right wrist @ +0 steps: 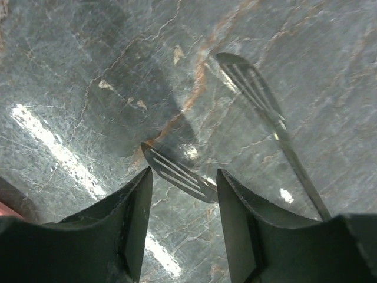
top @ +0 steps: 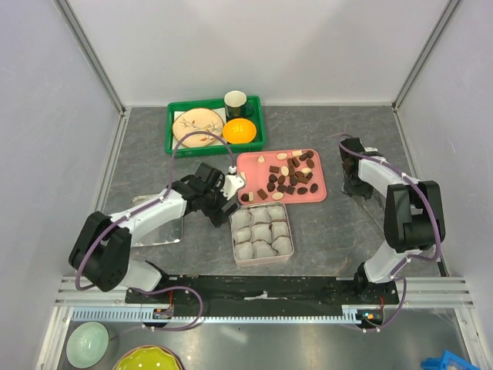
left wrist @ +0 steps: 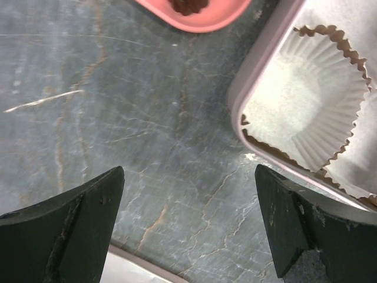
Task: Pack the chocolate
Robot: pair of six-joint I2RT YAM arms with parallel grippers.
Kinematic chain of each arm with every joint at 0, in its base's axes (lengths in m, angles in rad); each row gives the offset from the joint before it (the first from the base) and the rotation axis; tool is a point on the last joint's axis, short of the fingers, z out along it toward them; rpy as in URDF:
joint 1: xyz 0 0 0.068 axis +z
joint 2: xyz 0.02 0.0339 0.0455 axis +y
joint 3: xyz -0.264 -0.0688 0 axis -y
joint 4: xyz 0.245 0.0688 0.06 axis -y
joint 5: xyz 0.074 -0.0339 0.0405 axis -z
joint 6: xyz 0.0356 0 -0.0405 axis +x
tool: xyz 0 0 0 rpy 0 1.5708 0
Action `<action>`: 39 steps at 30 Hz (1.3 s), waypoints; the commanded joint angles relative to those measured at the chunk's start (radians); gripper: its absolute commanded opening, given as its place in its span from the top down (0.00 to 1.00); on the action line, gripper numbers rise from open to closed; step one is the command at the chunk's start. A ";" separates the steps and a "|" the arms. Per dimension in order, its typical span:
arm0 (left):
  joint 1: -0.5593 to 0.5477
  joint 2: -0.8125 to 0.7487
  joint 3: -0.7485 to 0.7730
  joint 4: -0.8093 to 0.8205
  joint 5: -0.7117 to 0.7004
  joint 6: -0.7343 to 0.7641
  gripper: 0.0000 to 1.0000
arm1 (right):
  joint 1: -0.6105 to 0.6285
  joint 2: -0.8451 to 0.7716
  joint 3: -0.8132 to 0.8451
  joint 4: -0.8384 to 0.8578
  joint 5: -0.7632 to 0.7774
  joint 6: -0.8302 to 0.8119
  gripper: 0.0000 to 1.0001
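Left jaws wide beside box rim (left wrist: 238, 100)

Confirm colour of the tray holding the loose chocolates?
Pink. The tray shows best in the top external view.

We find the chocolate (top: 286, 179) on a tray (top: 254, 163), just behind a box (top: 233, 231) of paper cups (top: 262, 218). Behind-left, a crate (top: 174, 127) holds a plate (top: 198, 123), cup (top: 236, 102) and bowl (top: 239, 130). Right of the tray, tongs (right wrist: 253, 88) lie on the table (top: 154, 154) under our right gripper (right wrist: 184, 171).

Lab robot cell: white panel walls (top: 254, 46), aluminium rail (top: 269, 314)
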 commanded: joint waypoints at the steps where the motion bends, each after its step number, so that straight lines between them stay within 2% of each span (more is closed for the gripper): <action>1: 0.001 -0.087 0.064 -0.011 -0.087 -0.014 0.01 | -0.002 0.018 -0.023 0.045 -0.034 0.003 0.47; 12: 0.024 -0.228 0.122 -0.117 -0.152 -0.057 0.01 | -0.002 0.027 -0.019 0.081 -0.034 0.018 0.72; 20: 0.024 -0.263 0.101 -0.132 -0.170 -0.069 0.01 | -0.002 0.033 -0.013 0.120 -0.064 0.021 0.77; 24: 0.024 -0.268 0.092 -0.134 -0.184 -0.070 0.01 | -0.002 0.026 0.009 0.127 -0.078 0.026 1.00; 32: 0.024 -0.300 0.095 -0.159 -0.198 -0.072 0.01 | 0.053 -0.137 0.030 0.090 -0.095 -0.005 1.00; 35: 0.024 -0.309 0.116 -0.182 -0.205 -0.075 0.01 | 0.116 -0.204 0.070 0.039 -0.103 -0.058 1.00; 39: 0.029 -0.323 0.133 -0.206 -0.225 -0.081 0.01 | 0.280 -0.250 0.142 -0.051 -0.150 -0.141 1.00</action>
